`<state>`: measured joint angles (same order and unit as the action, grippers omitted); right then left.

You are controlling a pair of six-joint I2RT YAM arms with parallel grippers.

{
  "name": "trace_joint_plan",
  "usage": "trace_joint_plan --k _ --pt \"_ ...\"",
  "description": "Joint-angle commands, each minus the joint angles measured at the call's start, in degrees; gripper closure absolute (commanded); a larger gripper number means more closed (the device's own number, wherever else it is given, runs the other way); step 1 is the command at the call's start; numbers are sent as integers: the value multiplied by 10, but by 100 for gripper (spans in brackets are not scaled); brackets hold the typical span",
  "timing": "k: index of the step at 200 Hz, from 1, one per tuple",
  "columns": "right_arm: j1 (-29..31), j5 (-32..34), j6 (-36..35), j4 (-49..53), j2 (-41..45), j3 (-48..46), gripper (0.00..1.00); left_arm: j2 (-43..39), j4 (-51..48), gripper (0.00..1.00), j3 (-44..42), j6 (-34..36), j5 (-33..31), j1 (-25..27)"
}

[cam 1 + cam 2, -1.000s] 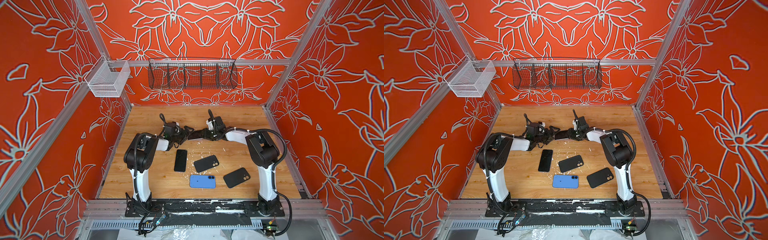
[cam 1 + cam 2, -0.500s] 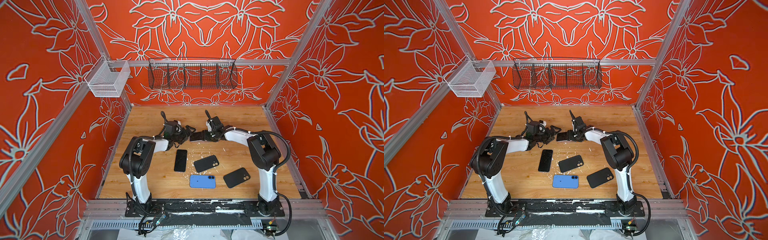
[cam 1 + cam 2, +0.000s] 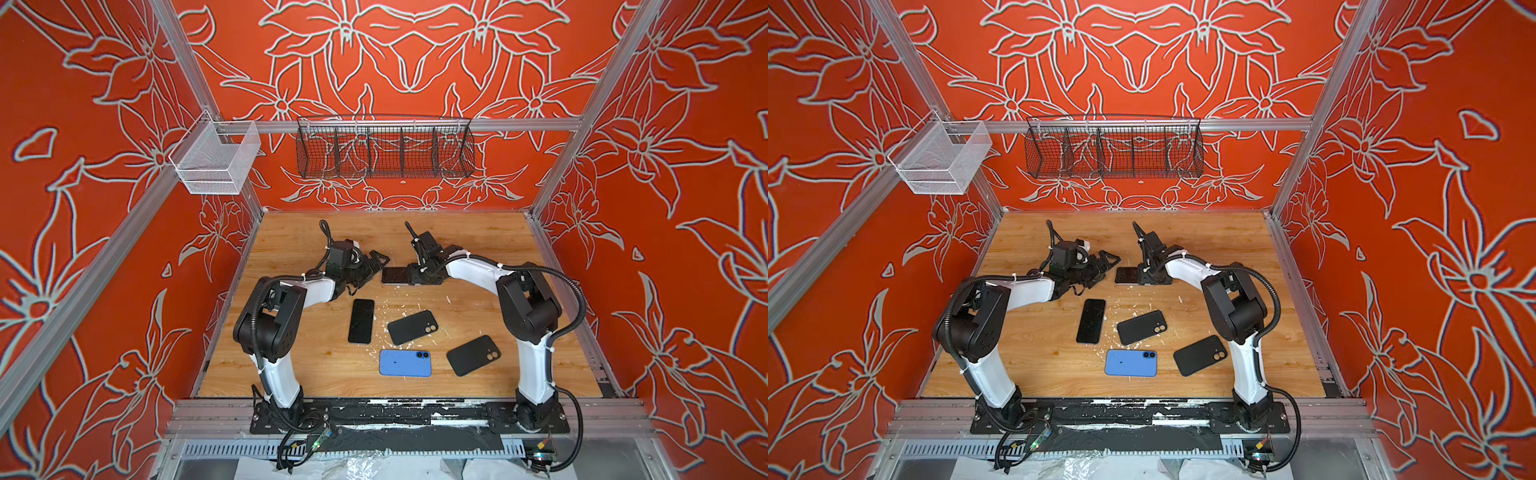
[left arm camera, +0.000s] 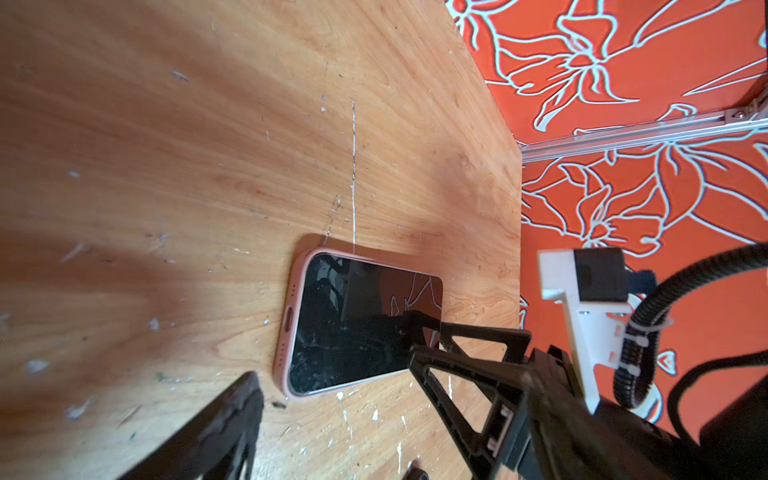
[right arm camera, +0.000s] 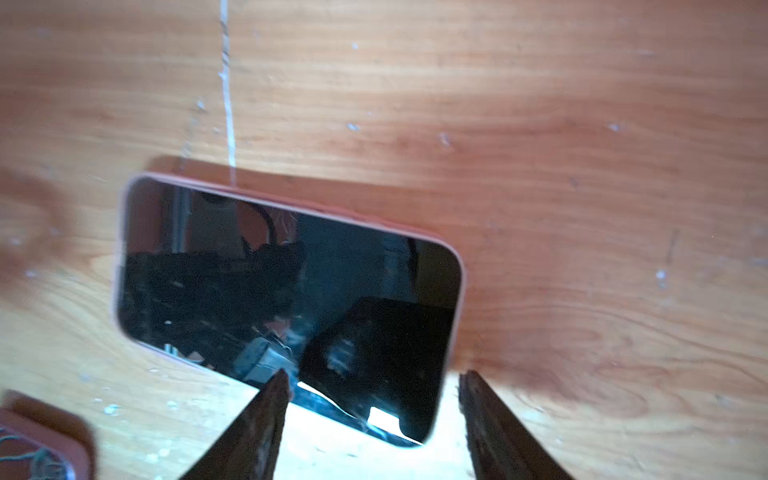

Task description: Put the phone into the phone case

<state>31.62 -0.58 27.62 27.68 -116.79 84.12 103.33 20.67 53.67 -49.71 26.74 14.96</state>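
Left wrist view gives us the phone (image 4: 353, 324), a glossy black slab with rounded corners and a mirror-like screen. It sits in a matte pink phone case (image 4: 291, 316) whose soft rim wraps its edges. It lies flat on the scratched, white-flecked wooden table (image 4: 166, 145), toward the far middle. In both top views our arms bend at the elbow and lean low, wrists turned toward each other across the phone. Our left tool (image 3: 380, 262) hangs released, fingers spread, near the phone's port end. Our right tool (image 5: 370, 399) is unclenched too, its dark fingers parted astride one corner of the phone, grasping nothing.
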Motion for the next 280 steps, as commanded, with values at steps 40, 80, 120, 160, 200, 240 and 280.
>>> trace_joint_plan --k 40,80,120,160,200,240,280 --pt "9 61 -15 51 17 24 32 -34 -16 3 7 13 -10 -2" --pt "10 64 -21 44 32 21 39 -29 -24 3 11 16 -7 -3" --pt "9 69 -26 38 25 31 52 -13 -50 2 26 18 -2 -3" --pt "9 62 -28 44 -3 55 60 2 -52 0 35 16 2 -2" --pt "9 51 -29 46 -14 63 63 18 -45 0 42 11 9 -2" --pt "9 63 -24 48 -9 54 62 30 -43 0 49 8 16 0" --pt "9 64 -16 44 -9 43 62 38 -45 0 56 8 18 2"
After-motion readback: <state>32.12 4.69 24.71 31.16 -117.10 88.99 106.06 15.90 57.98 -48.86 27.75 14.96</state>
